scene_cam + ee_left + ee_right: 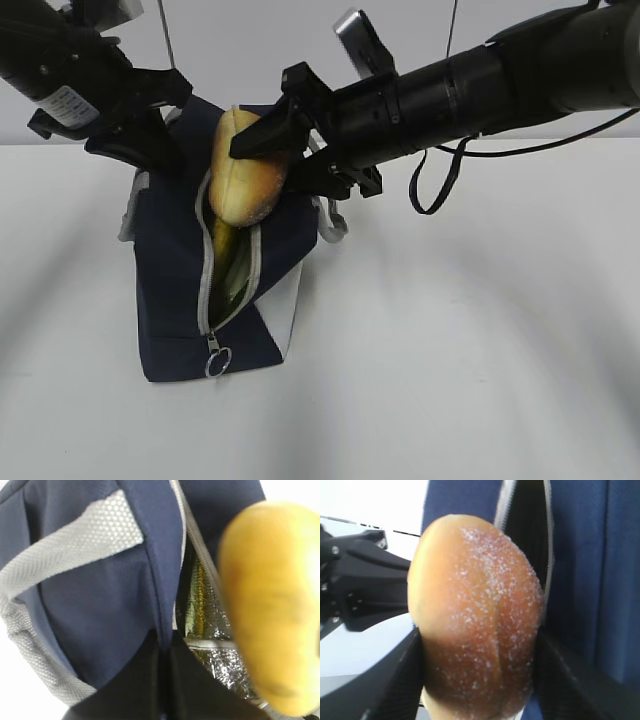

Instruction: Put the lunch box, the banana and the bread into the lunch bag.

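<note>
The white table (480,350) lay bare in front; on it stood the navy lunch bag (175,300), zipper open, banana (225,250) inside; the right gripper (275,150) had its jaws clamped on the bread (245,175) above the opening; the left gripper (150,140) pinched the bag's edge, jaws together; a pale wall (250,50) stood behind.

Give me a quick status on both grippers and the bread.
Left gripper shut on the lunch bag edge, holding it open. Right gripper holding the bread above the zipper opening. Nothing blocking.
</note>
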Tool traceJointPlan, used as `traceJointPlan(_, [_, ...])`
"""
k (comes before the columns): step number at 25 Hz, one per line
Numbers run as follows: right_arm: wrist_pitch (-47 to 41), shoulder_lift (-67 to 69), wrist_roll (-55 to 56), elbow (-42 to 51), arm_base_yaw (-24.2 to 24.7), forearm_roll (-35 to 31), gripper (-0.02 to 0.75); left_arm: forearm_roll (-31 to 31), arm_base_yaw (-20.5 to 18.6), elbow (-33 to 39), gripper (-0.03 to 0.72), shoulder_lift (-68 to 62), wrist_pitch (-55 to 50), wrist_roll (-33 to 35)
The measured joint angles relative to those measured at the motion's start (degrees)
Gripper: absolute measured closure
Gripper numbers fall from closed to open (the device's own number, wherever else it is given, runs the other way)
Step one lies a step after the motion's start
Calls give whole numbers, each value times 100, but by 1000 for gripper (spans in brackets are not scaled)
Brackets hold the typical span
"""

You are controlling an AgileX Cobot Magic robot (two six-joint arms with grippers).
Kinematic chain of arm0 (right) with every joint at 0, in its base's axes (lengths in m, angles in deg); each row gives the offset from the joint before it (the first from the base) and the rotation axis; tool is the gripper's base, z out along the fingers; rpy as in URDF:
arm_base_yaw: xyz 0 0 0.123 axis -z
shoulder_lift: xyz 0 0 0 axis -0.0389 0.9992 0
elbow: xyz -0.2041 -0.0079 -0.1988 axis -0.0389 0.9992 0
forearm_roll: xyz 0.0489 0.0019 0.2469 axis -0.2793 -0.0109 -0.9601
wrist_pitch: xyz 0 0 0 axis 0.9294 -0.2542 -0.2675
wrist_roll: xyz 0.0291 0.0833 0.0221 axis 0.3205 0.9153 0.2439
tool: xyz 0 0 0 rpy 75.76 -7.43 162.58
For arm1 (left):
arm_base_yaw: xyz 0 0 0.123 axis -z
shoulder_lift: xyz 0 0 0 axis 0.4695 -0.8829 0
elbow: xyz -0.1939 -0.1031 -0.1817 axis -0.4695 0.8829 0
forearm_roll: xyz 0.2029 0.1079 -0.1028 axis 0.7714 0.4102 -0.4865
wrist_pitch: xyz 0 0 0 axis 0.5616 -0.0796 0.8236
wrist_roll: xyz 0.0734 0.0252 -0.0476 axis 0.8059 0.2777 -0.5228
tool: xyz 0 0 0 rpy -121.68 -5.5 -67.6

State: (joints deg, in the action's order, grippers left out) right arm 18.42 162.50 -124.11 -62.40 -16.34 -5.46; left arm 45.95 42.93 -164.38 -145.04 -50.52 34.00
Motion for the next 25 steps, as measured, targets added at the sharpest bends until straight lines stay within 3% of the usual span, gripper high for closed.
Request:
traceJointPlan(16, [85,724,213,-356,-39,108,276,-5,0,0,691,0,0,0])
traceJointPlan(21, [73,737,227,-380,-39,130,123,-11,0,0,691,0,0,0])
traceJointPlan(25, [-70,737,227,-391,-39,130,79,-11,0,0,691,0,0,0])
